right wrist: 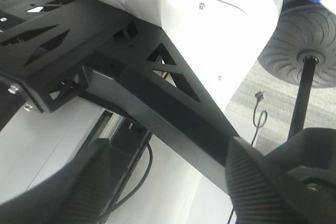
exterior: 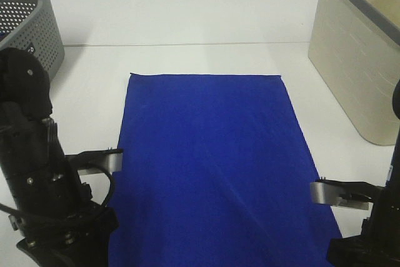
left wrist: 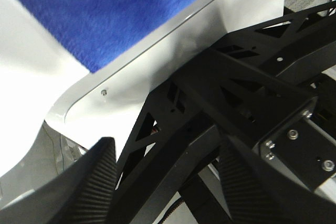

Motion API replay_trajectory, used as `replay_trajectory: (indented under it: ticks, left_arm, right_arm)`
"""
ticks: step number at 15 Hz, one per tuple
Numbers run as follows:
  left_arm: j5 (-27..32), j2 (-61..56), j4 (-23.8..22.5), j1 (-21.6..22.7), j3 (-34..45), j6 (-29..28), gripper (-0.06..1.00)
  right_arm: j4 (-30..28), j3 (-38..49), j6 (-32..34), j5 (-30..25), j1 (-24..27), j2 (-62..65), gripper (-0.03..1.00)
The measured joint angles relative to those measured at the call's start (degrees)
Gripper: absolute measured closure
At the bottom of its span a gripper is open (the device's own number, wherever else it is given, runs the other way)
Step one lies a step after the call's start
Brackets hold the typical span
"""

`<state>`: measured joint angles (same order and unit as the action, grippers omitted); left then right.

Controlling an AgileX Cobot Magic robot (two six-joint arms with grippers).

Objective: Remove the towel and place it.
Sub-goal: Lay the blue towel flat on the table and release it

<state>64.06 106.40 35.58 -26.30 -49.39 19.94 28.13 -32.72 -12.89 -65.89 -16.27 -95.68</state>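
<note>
While left claw (left wrist: 168, 148) and right claw (right wrist: 170, 153) both sit spread apart, gripping nothing, blue towel (exterior: 212, 167) lies flat mid-tabletop (exterior: 94, 98), clear of gray perforated basket (exterior: 31, 26) and beige bin (exterior: 356, 67).

Your high camera sits above the table's (exterior: 87, 92) near side, tilted down toward the back wall. It's far enough off to take in most of the towel (exterior: 212, 161), the grey basket (exterior: 31, 23) and the beige basket (exterior: 359, 60). Your left wrist camera is in tight, peering past the left gripper (left wrist: 168, 150) at the table's rounded edge and black frame (left wrist: 236, 77), sharing a strip of towel with the high view. Your right wrist camera, equally close, looks past the right gripper (right wrist: 168, 153) under the table toward a wheel (right wrist: 304, 51), catching only a sliver of blue.
</note>
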Motion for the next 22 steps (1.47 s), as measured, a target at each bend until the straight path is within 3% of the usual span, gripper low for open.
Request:
replay_trajectory:
  ticks: [3, 7, 9, 11, 14, 16, 19, 22]
  left_arm:
    - [2.41, -0.74, -0.06, 0.0, -4.01, 0.0, 0.39]
    - [3.09, -1.72, -0.52, 0.0, -9.28, 0.0, 0.39]
    - [3.04, -1.72, -2.52, 0.0, -12.83, -0.4, 0.39]
    - [2.52, -1.72, -6.93, 0.29, -17.02, -2.18, 0.39]
    - [1.89, -1.72, -10.49, 4.58, -23.89, -3.72, 0.39]
    - [0.4, -1.72, -10.83, 8.77, -27.85, -3.84, 0.39]
    - [-3.21, -1.32, -11.12, 14.95, -32.37, -3.9, 0.39]
    - [-6.13, 2.58, -12.03, 18.62, -37.76, -5.16, 0.39]
  right_arm:
    - [-1.38, -2.12, -0.17, -0.06, 0.0, 5.16, 0.34]
    - [-6.13, -11.69, 0.97, 0.06, 0.0, 11.52, 0.34]
    - [-9.4, -17.82, 2.69, 0.11, 0.63, 12.15, 0.34]
    - [-8.94, -24.69, 2.58, 0.11, 4.41, 10.94, 0.34]
    - [-2.18, -35.87, -2.35, -2.46, 11.69, 5.33, 0.34]
    - [0.23, -43.32, -3.61, -3.55, 12.2, -0.63, 0.33]
    - [0.29, -58.33, -2.92, -3.61, 12.2, -11.57, 0.28]
    - [-3.32, -71.62, 0.34, -3.55, 12.2, -21.49, 0.22]
